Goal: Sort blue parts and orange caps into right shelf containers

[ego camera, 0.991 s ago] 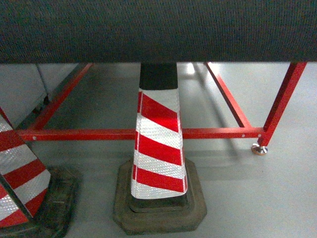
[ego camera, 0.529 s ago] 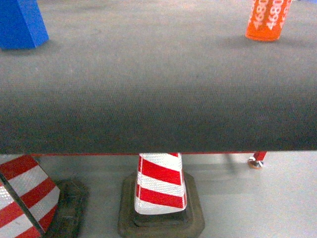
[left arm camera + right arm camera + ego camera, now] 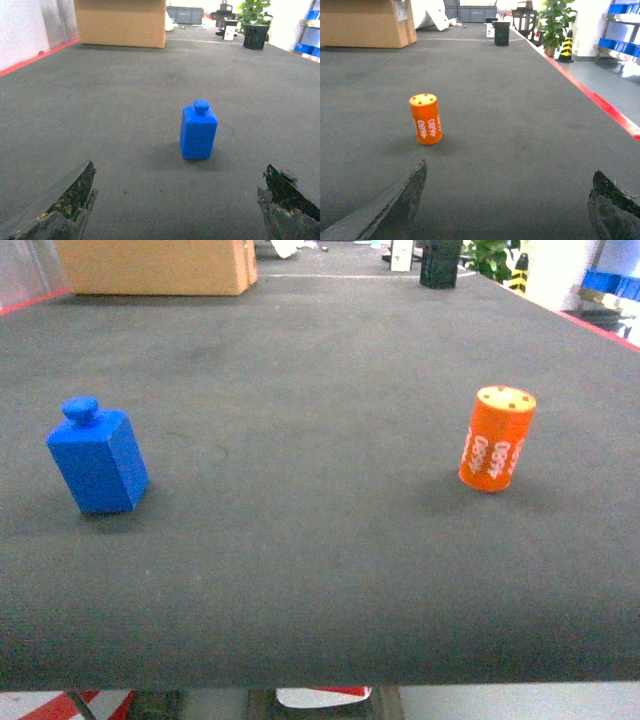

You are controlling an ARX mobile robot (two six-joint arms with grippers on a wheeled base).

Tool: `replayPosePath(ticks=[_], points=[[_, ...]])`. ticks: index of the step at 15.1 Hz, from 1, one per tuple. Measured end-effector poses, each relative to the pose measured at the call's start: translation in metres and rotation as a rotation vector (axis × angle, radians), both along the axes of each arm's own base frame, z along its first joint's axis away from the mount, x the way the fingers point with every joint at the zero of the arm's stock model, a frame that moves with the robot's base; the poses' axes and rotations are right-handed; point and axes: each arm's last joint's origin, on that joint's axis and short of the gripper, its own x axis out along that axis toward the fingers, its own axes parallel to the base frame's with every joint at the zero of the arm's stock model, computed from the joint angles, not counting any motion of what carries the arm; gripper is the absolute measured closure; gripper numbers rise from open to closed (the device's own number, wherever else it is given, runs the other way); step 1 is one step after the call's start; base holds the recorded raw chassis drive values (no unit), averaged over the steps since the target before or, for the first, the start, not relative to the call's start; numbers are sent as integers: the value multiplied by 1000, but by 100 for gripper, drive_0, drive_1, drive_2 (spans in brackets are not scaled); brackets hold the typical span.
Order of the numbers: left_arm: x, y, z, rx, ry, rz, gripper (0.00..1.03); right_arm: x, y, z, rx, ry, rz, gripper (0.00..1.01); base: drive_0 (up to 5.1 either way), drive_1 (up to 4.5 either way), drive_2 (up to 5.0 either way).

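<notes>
Up from under the table within a single second: past the red frame and striped traffic cones, over the near edge, and now looking down across the dark table mat [image 3: 300, 570], with only a sliver of cone [image 3: 322, 696] left at the bottom. In plain sight at last, both pieces to be sorted: the blue part [image 3: 97, 462], upright on the left of the mat, and the orange cap [image 3: 496, 438], on end at the right, well apart from each other. Straight ahead of the left gripper [image 3: 177, 205], the blue part [image 3: 198, 131]; ahead and to the left of the right gripper [image 3: 507, 200], the orange cap [image 3: 426, 119]. Both sets of fingers spread wide, empty, touching nothing. Far off at the right, on a shelf, blue crates [image 3: 624, 7], probably the right shelf containers. At the far end, a cardboard box [image 3: 155, 265]. No sorting done yet; by the look of it, ready for a first reach.
</notes>
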Motion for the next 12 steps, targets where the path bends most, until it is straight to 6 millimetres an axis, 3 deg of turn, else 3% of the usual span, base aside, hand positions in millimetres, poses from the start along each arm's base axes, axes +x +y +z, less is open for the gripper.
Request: replayPosePath(ticks=[12], points=[[0,0,0,1,-1,1,5,0,0,0,0,1,0,3,0,0,0]])
